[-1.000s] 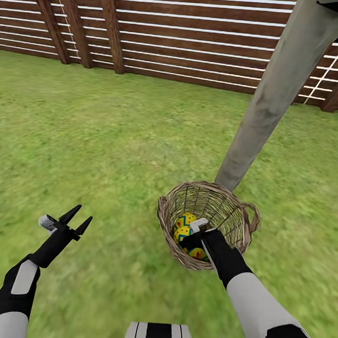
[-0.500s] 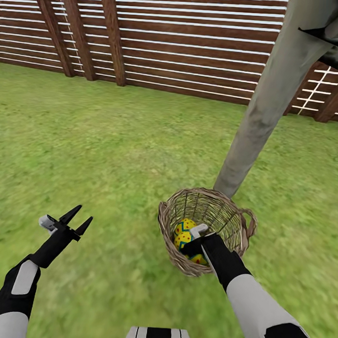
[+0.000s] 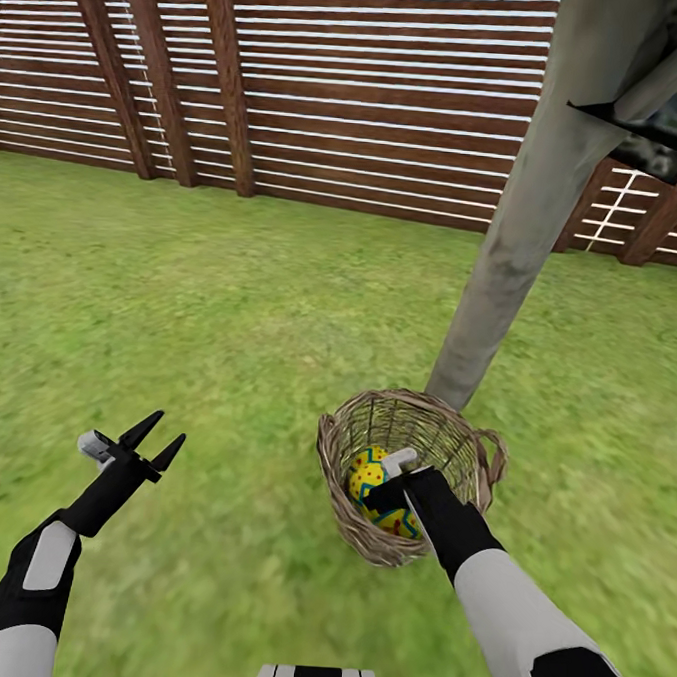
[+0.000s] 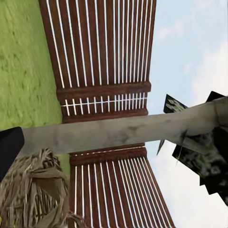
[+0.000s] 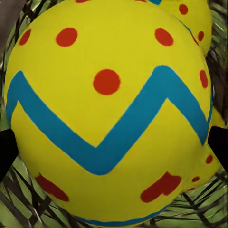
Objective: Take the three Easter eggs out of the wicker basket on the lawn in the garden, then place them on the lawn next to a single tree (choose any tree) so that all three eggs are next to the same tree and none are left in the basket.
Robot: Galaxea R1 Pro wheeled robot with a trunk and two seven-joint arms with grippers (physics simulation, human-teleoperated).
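Easter eggs (image 3: 372, 474) still down in the wicker basket (image 3: 341, 501), right gripper (image 3: 381, 493) plunged in among them. Nearest egg (image 5: 109, 111) sitting squarely between the jaws in the right wrist view, a dark fingertip (image 5: 7, 153) showing at each flank, second egg (image 5: 194, 16) just behind. Jaws spread about egg-wide; contact with the shell not resolvable, so grip not confirmed. Versus a second ago: right arm holding the same depth in the basket, no lift yet; whole head view shifted downward, so camera tilt, not basket motion. Probably closing on the first egg, none removed yet. Left gripper (image 3: 153, 441) idle well off to the side over the lawn (image 3: 231, 302), jaws wide apart, empty. Tree (image 3: 515, 239) trunk rising just beyond the basket, fence (image 3: 344, 88) behind; drop spot close, short carry likely.
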